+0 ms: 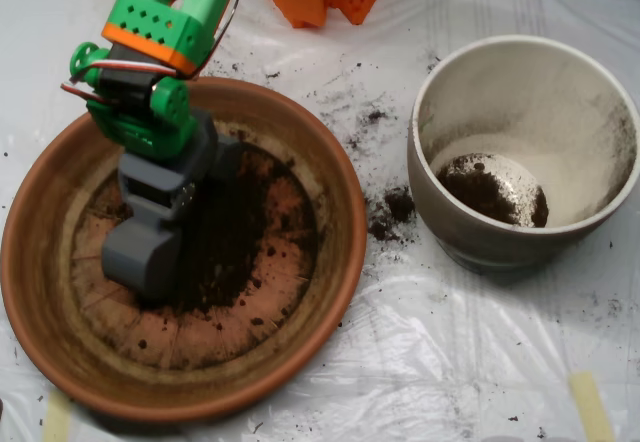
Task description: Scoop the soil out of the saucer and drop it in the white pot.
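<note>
Grey clamshell end effector (pixel 150 252) sits low on the left floor of the wide terracotta clay saucer (pixel 300 152), beside the dark crumbly soil (pixel 235 227), likely to gather it; it's wide open; off-white ceramic pot (pixel 600 202) right of saucer, some soil inside.

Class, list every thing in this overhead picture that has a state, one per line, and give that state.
saucer: upright, thin soil left on its bottom
soil: part in saucer, part in pot, some spilled between
white pot: upright, small soil heap inside
scoop: lowered into saucer
plastic sheet: crumb-strewn
</note>
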Available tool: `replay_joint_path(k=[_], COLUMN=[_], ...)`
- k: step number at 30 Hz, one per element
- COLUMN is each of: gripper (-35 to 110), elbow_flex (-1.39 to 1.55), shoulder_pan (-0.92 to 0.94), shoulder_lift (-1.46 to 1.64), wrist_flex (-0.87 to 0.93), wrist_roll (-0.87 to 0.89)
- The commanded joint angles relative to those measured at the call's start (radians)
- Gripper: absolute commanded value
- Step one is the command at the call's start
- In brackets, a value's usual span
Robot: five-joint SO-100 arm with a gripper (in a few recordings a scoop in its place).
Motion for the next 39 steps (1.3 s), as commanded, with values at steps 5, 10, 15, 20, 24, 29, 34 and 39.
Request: replay_joint_path(k=[5,10,15,20,24,29,34,39], gripper=[21,16,16,16,14,8,0,-1], elbow_flex=[-0.041,0.051,0.229,0.298,0.293,0.293,0.318,0.344], shoulder_pan=[0.002,0.003,-0.011,-0.008,0.008,0.025,0.025,-0.002], shoulder_lift=[0.014,0.092,0.245,0.293,0.282,0.284,0.318,0.446], wrist_flex=[0.006,-0.051,-0.169,-0.245,-0.25,-0.238,-0.225,-0.192], wrist_roll=[-0.014,-0.011,0.002,0.009,-0.005,-0.029,-0.044,-0.046])
